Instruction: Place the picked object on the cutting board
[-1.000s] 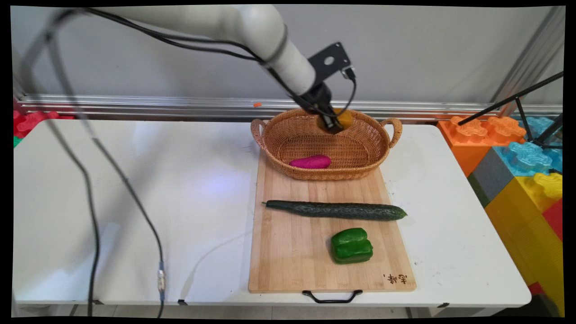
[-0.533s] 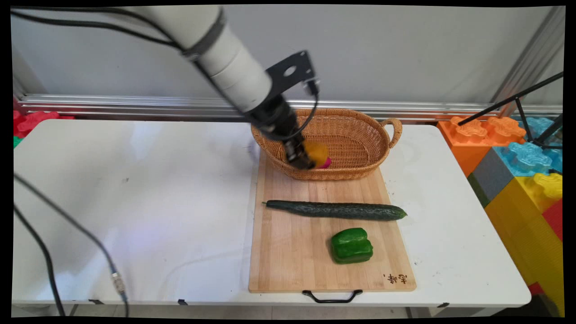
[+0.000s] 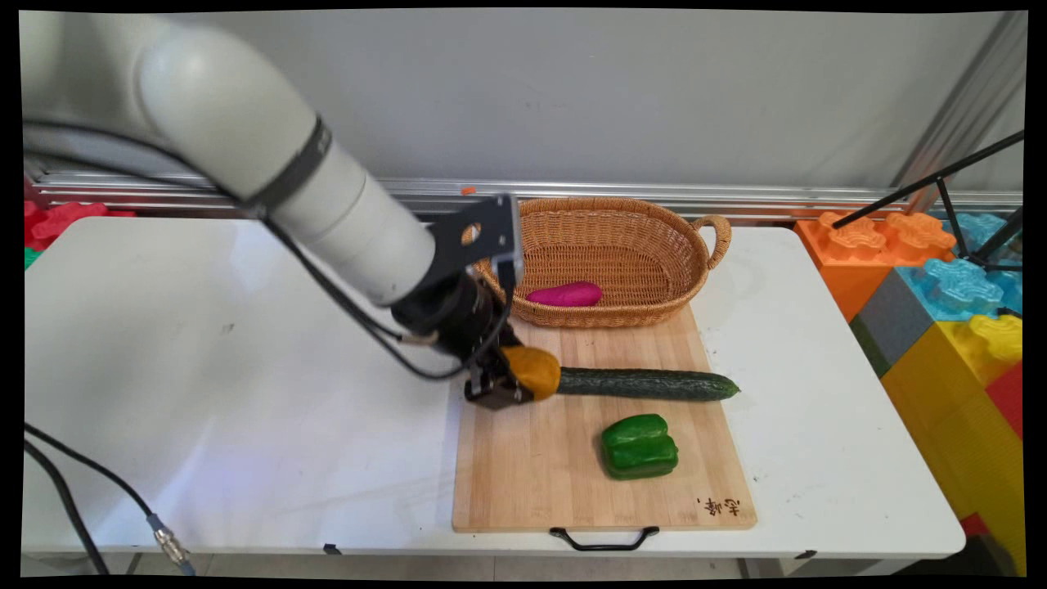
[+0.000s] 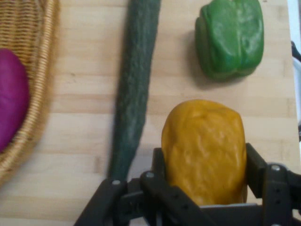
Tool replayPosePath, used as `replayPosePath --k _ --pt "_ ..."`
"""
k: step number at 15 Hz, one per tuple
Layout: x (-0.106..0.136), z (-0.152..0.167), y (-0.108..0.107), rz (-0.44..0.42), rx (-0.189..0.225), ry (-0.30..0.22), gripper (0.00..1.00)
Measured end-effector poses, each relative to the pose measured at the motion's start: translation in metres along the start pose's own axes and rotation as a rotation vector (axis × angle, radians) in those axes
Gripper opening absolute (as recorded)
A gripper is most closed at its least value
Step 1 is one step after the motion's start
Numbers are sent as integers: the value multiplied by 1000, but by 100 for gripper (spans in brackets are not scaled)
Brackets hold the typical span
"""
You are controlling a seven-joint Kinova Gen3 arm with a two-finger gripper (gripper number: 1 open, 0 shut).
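At the worktop's (image 3: 245,458) near edge a black handle (image 3: 604,540) sticks out from the end of a long wooden cutting board (image 3: 532,474), which runs from that edge away toward the wall. A dark mark is burnt into the board's near right corner (image 3: 718,506); what it says is too small to read. A black cable with a metal plug (image 3: 168,543) hangs at the lower left, cut off by the picture's edge.

A green bell pepper (image 3: 639,445) lies on the board's near half, apart from everything else. Just beyond it a dark green cucumber (image 3: 654,384) lies across the board, its long axis running left to right; its left end is hidden in the main view behind the gripper's load.

The gripper (image 3: 514,383) is low over the board's left side, closed on a yellow-orange potato-like lump (image 3: 533,370). In the hand view the lump (image 4: 204,150) fills the space between the black fingers (image 4: 254,167), its long axis pointing out along the gripper (image 4: 207,179), with the cucumber (image 4: 134,94) just beside it and the pepper (image 4: 230,37) further out. The lump does not touch the board.

At the board's far end sits an oval wicker basket (image 3: 654,221) with a purple sweet potato (image 3: 564,294) lying lengthwise inside, near its front wall. The arm covers the basket's left handle. Coloured foam blocks (image 3: 941,278) stand off the worktop's right end.
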Motion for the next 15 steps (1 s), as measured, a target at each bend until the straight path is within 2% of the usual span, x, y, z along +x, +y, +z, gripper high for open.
replayPosePath --k 11,12,15 --pt "-28 72 25 11 -38 -15 0" --pt "-28 75 26 13 -41 -15 100" --pt "-26 80 25 15 -44 -19 100"
